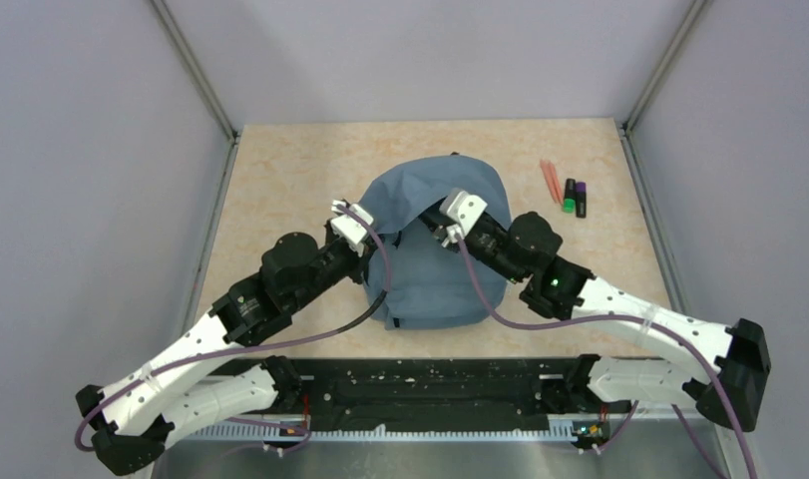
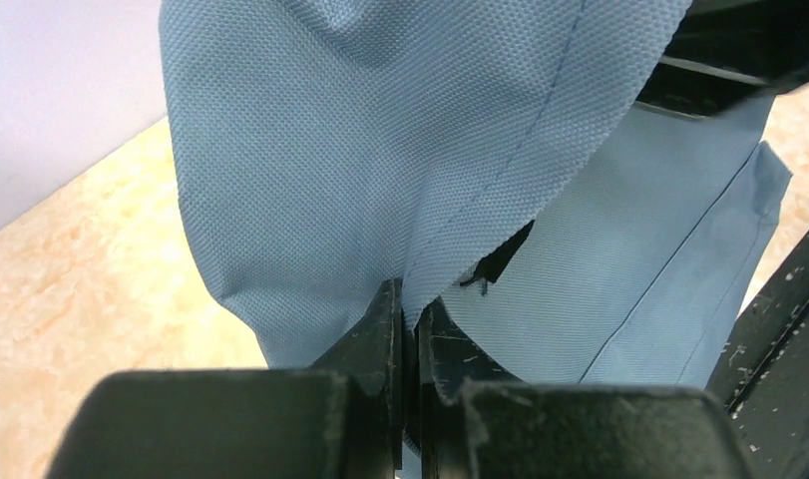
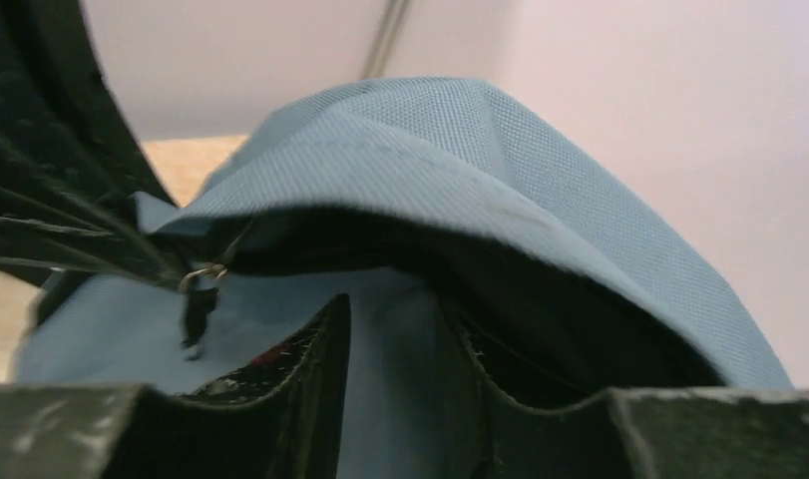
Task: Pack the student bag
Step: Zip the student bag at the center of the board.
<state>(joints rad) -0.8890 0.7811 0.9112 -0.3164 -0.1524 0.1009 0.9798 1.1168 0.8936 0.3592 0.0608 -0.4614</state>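
The student bag point(image 1: 430, 269), dusty blue, lies in the middle of the table with its top flap lifted. My left gripper point(image 1: 378, 226) is at the bag's left side, shut on a fold of the flap's edge; in the left wrist view the blue fabric point(image 2: 380, 150) runs down into the closed jaws of the gripper point(image 2: 408, 304). My right gripper point(image 1: 438, 226) reaches in under the flap from the right. In the right wrist view this gripper point(image 3: 395, 309) is open, with nothing pinched, facing the bag point(image 3: 460, 150) and its dark opening. A metal zipper ring point(image 3: 205, 274) hangs at the left.
Pink pens point(image 1: 552, 180) and two highlighters point(image 1: 575, 198) lie on the table point(image 1: 280, 180) at the back right of the bag. Grey walls with metal posts close in the table on three sides.
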